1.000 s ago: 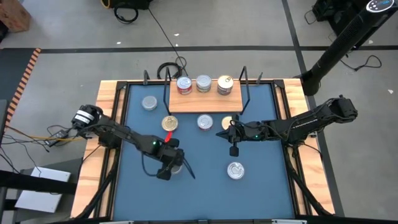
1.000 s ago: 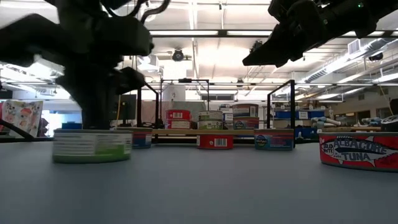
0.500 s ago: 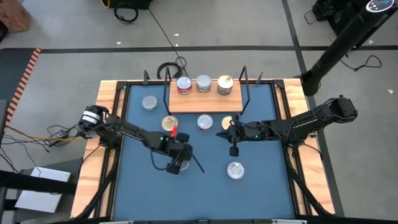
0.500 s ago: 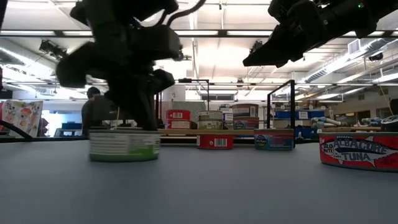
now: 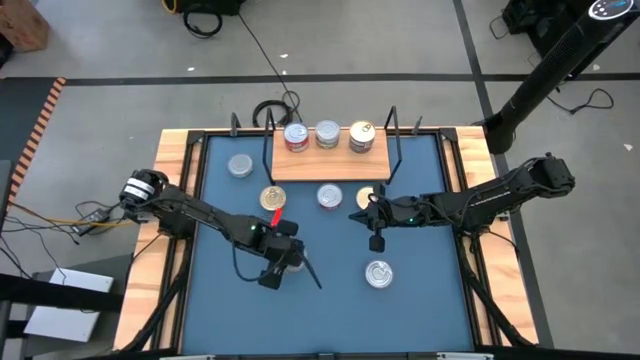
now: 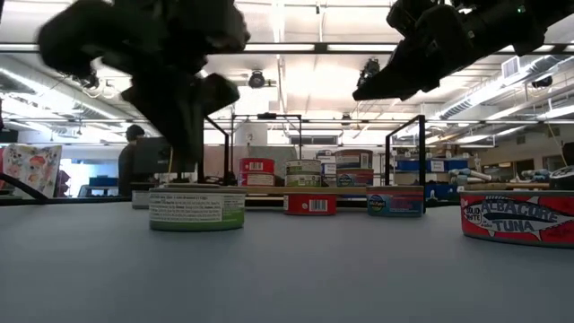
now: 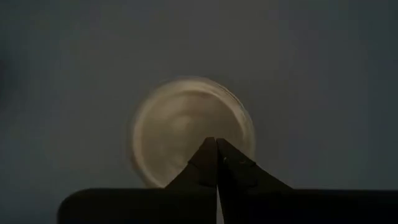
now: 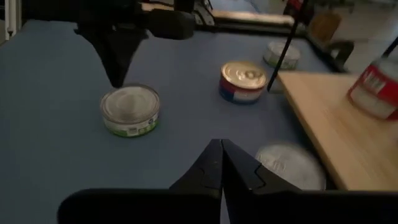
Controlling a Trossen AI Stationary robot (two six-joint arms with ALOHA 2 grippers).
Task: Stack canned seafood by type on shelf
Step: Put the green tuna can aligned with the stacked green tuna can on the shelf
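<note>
Over the blue table [image 5: 220,310], the left gripper [image 5: 268,281] hangs with its jaws pressed together and empty, its tip right above a green-sided tin [image 6: 196,207] near the table's middle; whether it touches the lid I cannot tell. From the left wrist, that tin's pale lid [image 7: 189,127] sits just past the closed fingers [image 7: 205,163].

Off to the right, the right gripper [image 5: 377,241] hovers in the air, jaws likewise closed on nothing, between a tin [image 5: 378,272] in front and the shelf [image 5: 330,163] behind.

On the shelf stand three stacks of tins: a red one [image 5: 295,137], a silver one [image 5: 327,133] and a gold-topped one [image 5: 361,137]. Before the shelf lie a gold tin [image 5: 272,198], a tin [image 5: 330,196] with a red and blue side, and another [image 5: 364,197] partly hidden by the right arm. One more tin [image 5: 240,166] rests left of the shelf.
</note>
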